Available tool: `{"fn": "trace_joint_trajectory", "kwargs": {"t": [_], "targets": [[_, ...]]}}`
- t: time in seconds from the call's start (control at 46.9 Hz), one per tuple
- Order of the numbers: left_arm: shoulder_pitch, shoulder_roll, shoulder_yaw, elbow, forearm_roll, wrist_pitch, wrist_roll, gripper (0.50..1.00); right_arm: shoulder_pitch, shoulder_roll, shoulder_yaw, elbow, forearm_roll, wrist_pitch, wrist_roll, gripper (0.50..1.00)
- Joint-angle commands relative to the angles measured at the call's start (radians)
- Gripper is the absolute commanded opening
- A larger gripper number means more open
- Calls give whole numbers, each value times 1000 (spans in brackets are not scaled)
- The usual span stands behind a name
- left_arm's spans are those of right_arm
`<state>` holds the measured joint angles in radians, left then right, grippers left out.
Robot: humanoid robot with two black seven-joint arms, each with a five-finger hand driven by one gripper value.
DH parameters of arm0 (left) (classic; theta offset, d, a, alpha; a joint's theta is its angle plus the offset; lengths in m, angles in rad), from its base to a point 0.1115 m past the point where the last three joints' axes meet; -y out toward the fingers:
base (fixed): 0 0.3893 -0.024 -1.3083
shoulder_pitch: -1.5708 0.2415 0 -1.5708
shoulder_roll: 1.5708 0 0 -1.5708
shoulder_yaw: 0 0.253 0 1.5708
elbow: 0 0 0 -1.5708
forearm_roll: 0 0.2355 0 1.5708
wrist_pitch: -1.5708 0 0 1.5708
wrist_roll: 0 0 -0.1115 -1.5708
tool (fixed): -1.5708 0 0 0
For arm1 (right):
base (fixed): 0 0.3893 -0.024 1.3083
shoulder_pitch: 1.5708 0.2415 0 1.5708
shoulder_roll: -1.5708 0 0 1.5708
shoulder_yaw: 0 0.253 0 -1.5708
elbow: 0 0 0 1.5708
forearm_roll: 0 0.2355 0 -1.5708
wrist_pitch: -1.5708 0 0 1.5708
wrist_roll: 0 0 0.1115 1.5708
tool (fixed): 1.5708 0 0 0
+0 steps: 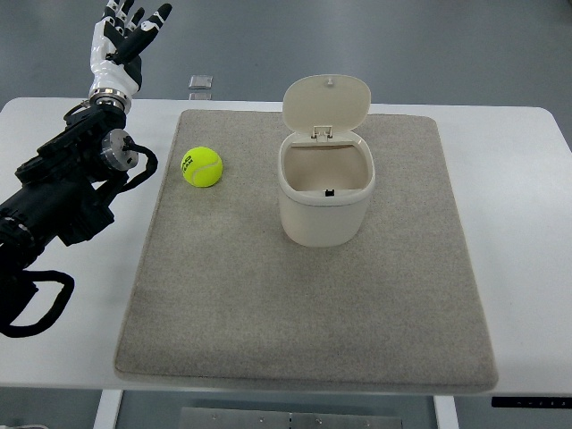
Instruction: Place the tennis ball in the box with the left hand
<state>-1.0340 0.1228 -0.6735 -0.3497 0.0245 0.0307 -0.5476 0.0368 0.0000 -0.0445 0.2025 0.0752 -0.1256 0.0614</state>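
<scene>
A white surface (518, 223) seen from steeply above, with grey floor (402, 45) beyond its far edge. A grey-beige mat (313, 322) covers most of the middle. Past the far edge, at about 11 o'clock, a small clear square object (200, 84) lies on the floor.

Near the mat's centre, toward 1 o'clock, stands a cream box (325, 192) with rounded corners. Its hinged lid (327, 103) is tipped up and back on the far side. The inside looks empty.

A yellow-green ball (202, 166) rests on the mat at 10 o'clock, well apart from the box.

The black left arm enters at 9 o'clock. Its white and black left hand (125, 40) is raised beyond the surface's far-left corner, fingers spread, grasping nothing.
</scene>
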Motion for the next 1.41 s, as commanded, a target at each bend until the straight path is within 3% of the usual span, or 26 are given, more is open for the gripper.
{"fn": "trace_joint_trajectory", "kwargs": {"t": [0.0, 1.387], "targets": [[-3, -3, 0, 26, 0, 0, 0, 969, 0, 0, 0, 0, 0, 0, 0, 901], [-1, 5, 15, 38, 3, -20, 2, 977, 0, 0, 0, 0, 0, 0, 0, 901]]}}
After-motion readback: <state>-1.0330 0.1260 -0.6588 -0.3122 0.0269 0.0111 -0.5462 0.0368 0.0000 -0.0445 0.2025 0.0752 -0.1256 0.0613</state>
